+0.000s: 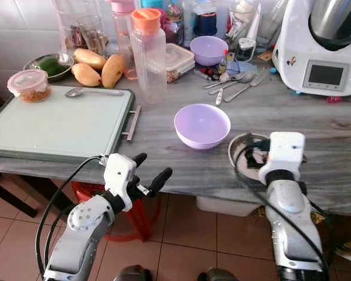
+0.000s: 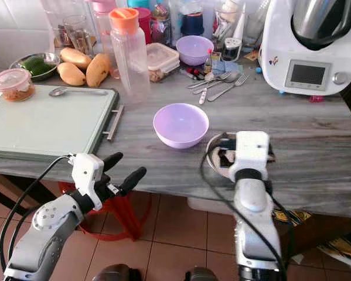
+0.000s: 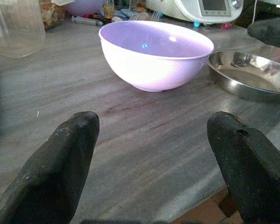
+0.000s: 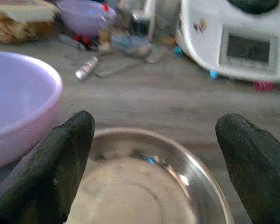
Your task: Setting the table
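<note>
A lavender bowl (image 1: 202, 124) stood upright near the middle of the grey wood-grain table (image 1: 316, 117), with a shallow steel dish (image 3: 250, 73) just beside it toward the robot's right, the two close but apart. The right gripper (image 4: 154, 163) hung over the near rim of that dish, its two black fingers spread wide and holding nothing; the dish's shiny inside lay between them in the right wrist view. The left gripper (image 1: 150, 173) was at the table's front edge, short of the bowl, its fingers (image 3: 65, 158) likewise wide apart and empty, pointed toward the bowl across bare tabletop. A pale green tray (image 1: 52, 126) with a side handle lay at the left, a spoon (image 1: 84, 92) resting on its far edge. Behind the bowl stood a clear bottle with an orange cap (image 1: 147, 55), three mangoes (image 1: 96, 67), a second lavender bowl (image 1: 208, 50) and a loose cluster of cutlery (image 1: 237, 82). A white kitchen machine (image 1: 324, 47) occupied the far right corner.
</note>
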